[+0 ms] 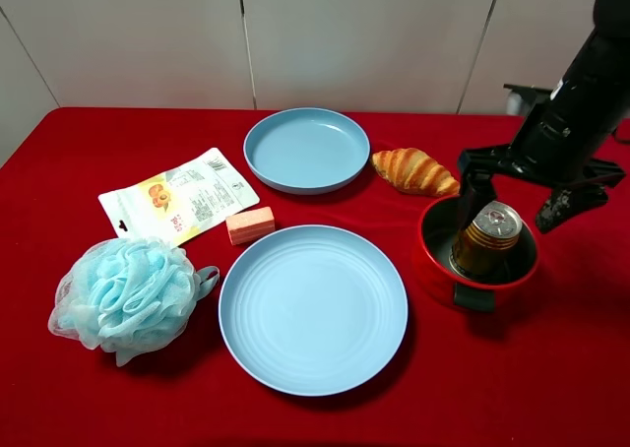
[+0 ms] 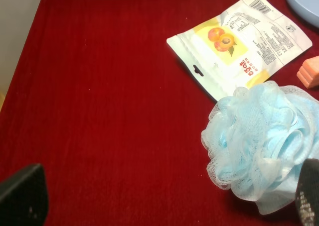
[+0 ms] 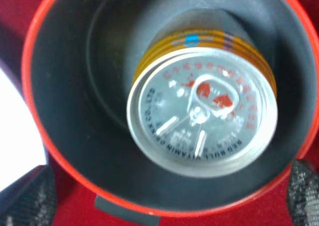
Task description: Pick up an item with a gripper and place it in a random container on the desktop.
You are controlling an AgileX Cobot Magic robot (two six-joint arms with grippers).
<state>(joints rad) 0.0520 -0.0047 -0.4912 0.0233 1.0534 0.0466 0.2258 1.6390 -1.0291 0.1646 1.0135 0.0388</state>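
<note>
While the drink can [image 1: 486, 238] stands upright inside the red pot [image 1: 433, 266], the right gripper [image 1: 514, 197] hangs just above the pot with its fingers spread apart, one toward the pot's 10 o'clock rim and the other beyond its 2 o'clock rim. No finger touches the can. In the right wrist view the can [image 3: 202, 129] shows its silver top with the pull tab and a band of gold side wall; it sits on the dark grey floor of the pot [image 3: 65, 111], offset toward one wall. Both fingertips [image 3: 29, 196] appear only at the lower corners of that view, outside the pot rim.

The pot rests on the red tablecloth [image 1: 551, 368] at 3 o'clock from the near blue plate [image 1: 313, 309]. A croissant [image 1: 414, 170] lies at the pot's 11 o'clock, near but not touching it. A second blue plate [image 1: 306, 150] sits at 12 o'clock from the near plate. A small pink block [image 1: 250, 224] lies between the two plates, toward 10 o'clock of the near one. A snack packet [image 1: 178, 197] lies beside the block, and a light blue bath pouf [image 1: 128, 295] rests at 9 o'clock of the near plate.

The left gripper [image 2: 164, 198] is seen only in the left wrist view, where its two fingertips sit at opposite edges, widely spread, holding nothing.
</note>
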